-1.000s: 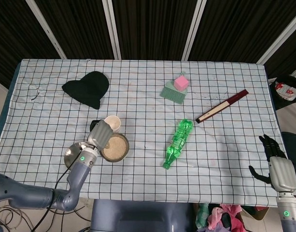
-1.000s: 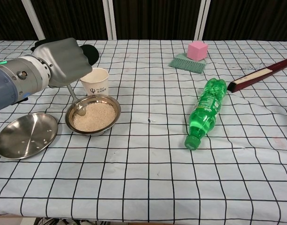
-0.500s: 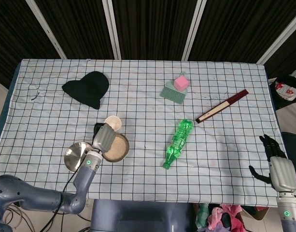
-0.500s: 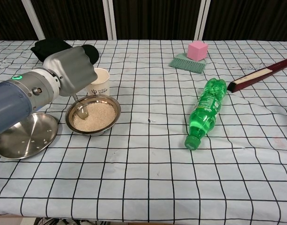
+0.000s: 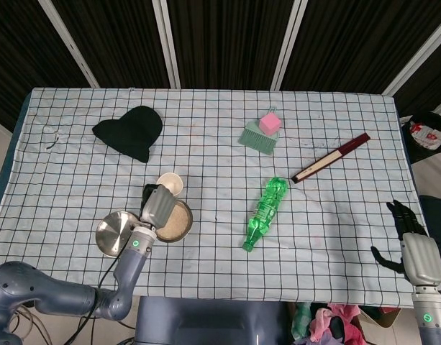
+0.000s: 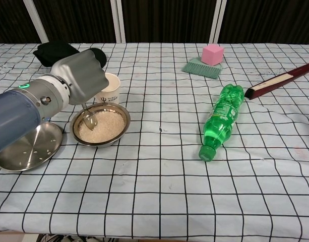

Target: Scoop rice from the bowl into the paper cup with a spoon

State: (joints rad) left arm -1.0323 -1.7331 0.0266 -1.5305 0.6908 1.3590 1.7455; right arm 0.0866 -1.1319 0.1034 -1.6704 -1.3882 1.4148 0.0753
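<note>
A steel bowl (image 6: 123,117) of rice (image 6: 105,129) sits left of the table's middle, also seen as the bowl (image 5: 185,220). Behind it stands a white paper cup (image 6: 111,91), the cup (image 5: 170,182) in the head view. My left hand (image 6: 81,75) (image 5: 158,205) grips a metal spoon (image 6: 88,117) whose scoop is tipped into the left side of the bowl, over the rice. The hand covers part of the cup and the bowl's left rim. My right hand (image 5: 411,241) hangs off the table's right edge with fingers spread, holding nothing.
An empty steel plate (image 6: 28,146) lies left of the bowl. A green bottle (image 6: 221,119) lies on its side mid-table. A black hat (image 5: 130,131), a pink block with green brush (image 5: 262,131) and a closed fan (image 5: 331,157) lie further back.
My left hand has shifted right and slightly back over the bowl's left rim, and the spoon's scoop moved slightly further into the rice. The right hand stayed still.
</note>
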